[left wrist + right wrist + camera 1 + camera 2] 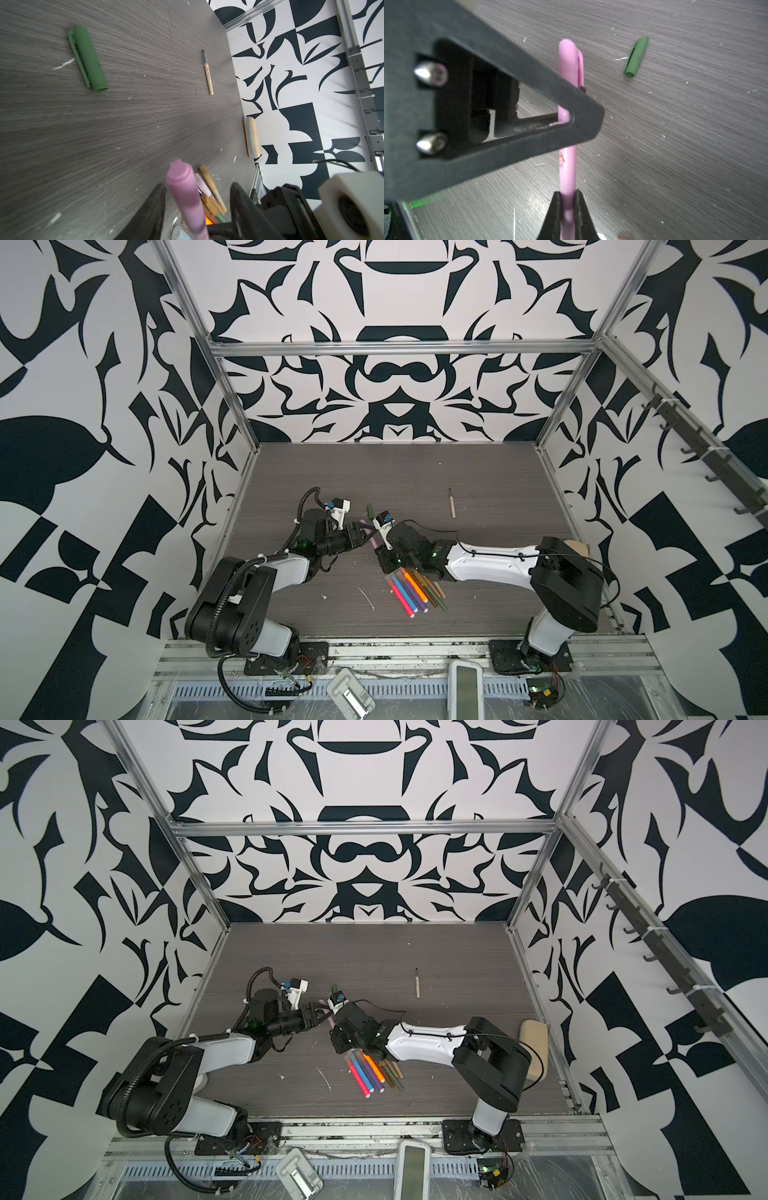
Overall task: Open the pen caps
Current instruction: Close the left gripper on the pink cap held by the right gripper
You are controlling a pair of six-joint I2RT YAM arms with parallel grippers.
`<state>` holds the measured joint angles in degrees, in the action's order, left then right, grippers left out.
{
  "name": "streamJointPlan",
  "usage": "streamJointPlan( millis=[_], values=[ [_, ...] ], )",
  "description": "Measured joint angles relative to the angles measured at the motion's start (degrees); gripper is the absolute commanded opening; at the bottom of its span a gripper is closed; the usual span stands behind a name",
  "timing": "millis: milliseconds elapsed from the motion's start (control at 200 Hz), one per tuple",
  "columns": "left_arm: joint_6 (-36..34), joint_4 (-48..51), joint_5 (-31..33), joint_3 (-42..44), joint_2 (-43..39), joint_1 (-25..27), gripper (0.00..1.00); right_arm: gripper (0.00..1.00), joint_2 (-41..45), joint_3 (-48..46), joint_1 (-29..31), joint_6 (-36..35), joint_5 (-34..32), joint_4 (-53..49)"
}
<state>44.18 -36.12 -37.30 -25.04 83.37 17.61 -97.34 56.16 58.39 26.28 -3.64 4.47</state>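
Clamping lilac pen (568, 166), R claw (567, 194); long axis back-left, cap (570, 60) end far; L claw (198, 186) apart.

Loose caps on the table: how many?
1. A green cap lies alone on the table, farther back than the pile. The lilac cap is on the lilac pen. The pile may hide more.

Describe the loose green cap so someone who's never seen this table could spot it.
On the grey table, find the lilac pen held mid-table. Just beyond it the green cap lies alone: short and stubby with a clip, unlike the long pens bundled nearer the front.
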Motion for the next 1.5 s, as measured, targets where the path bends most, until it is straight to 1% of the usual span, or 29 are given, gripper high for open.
streamJointPlan(
  millis=[60,215,315,475,535,630,795,965,1260,1330,1370,1400,1425,1455,1500],
  values=[
    [0.02,-0.02,-0.02,0.0,0.0,-0.09,0.46,0.0,0.02,-0.44,0.13,0.33,-0.02,0.02],
    [0.0,-0.04,0.0,0.0,0.04,-0.24,0.47,0.0,0.02,-1.09,0.22,0.57,-0.02,-0.42],
    [0.04,-0.04,0.0,0.0,0.11,-0.24,0.43,0.0,0.02,-1.27,0.26,0.76,-0.02,-0.37],
    [0.2,-0.02,0.0,0.0,0.13,-0.24,0.41,0.0,0.02,-1.42,0.26,0.94,-0.04,-0.35],
    [0.2,-0.02,-0.02,0.0,0.15,-0.26,0.43,0.0,0.02,-1.42,0.26,0.96,-0.04,-0.42],
    [0.2,-0.07,-0.04,0.0,0.2,-0.26,0.51,0.0,0.02,-1.42,0.26,0.98,-0.02,-0.44],
    [0.46,-0.04,0.0,0.0,0.2,-0.31,0.51,0.0,0.02,-1.42,0.39,1.66,0.39,-0.37],
    [0.5,0.0,0.07,0.0,0.39,-0.31,0.46,0.0,0.02,-1.42,0.9,2.1,1.03,-0.33],
    [0.76,0.96,0.42,0.0,0.72,-0.35,0.18,0.0,0.02,-1.42,1.31,2.27,0.96,0.13],
    [1.09,0.79,-0.13,0.0,0.72,-0.39,0.18,0.0,0.02,-1.42,1.33,2.27,0.76,-0.04],
    [1.14,0.5,-0.26,-0.02,0.72,-0.35,0.21,0.0,0.02,-1.42,1.33,2.29,0.39,-0.42],
    [1.01,0.44,-0.24,-0.02,0.72,-0.31,0.25,0.0,0.02,-1.4,1.33,2.29,0.15,-0.7],
    [1.07,0.52,-0.22,-0.02,0.72,-0.31,0.27,0.0,0.02,-1.36,1.33,2.29,-0.09,-0.79],
    [1.07,0.55,-0.2,-0.02,0.74,-0.33,0.27,0.0,0.02,-1.31,1.38,2.29,-0.31,-0.83],
    [0.96,0.46,-0.24,-0.02,0.76,-0.35,0.21,0.0,0.02,-1.18,1.38,2.32,-0.66,-1.05]
  ],
)
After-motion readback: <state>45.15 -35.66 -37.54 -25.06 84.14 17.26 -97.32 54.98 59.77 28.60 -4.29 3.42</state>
